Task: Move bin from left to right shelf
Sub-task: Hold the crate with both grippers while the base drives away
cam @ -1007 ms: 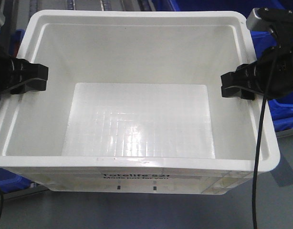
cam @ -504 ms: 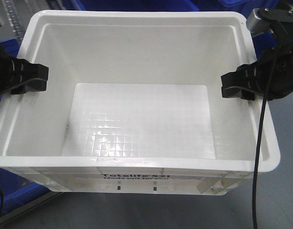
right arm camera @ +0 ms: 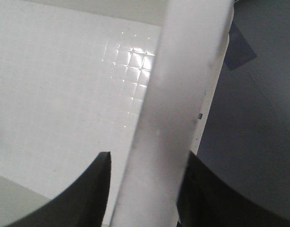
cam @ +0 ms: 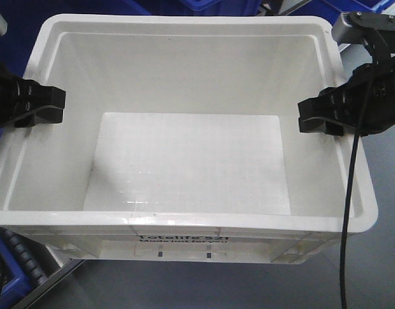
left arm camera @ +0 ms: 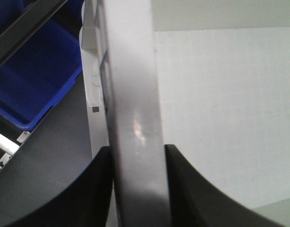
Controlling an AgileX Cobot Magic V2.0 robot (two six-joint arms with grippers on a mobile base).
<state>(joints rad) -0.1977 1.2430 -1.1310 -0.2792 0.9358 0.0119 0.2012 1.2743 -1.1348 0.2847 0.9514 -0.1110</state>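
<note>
The white bin (cam: 184, 23) fills the front view, empty, with black "Totelife 521" print on its near wall. My left gripper (cam: 40, 106) clamps the middle of the left rim, and my right gripper (cam: 320, 119) clamps the middle of the right rim. The left wrist view has the rim of the bin (left arm camera: 132, 94) running between the two black fingers of the left gripper (left arm camera: 138, 152), both pressed against it. Over on the right wrist view, the rim of the bin (right arm camera: 183, 85) passes between the fingers of the right gripper (right arm camera: 147, 160), the outer one touching.
Blue plastic bins (cam: 204, 5) show past the far rim and another at the lower left (cam: 3, 273). A blue bin (left arm camera: 36, 80) and a dark shelf rail (left arm camera: 27, 23) lie left of the bin. Grey floor (cam: 385, 193) is on the right.
The surroundings have slid across the front view: the blue bins at the right edge are gone and grey floor shows there. Bin and both grippers hold the same place in the frame.
</note>
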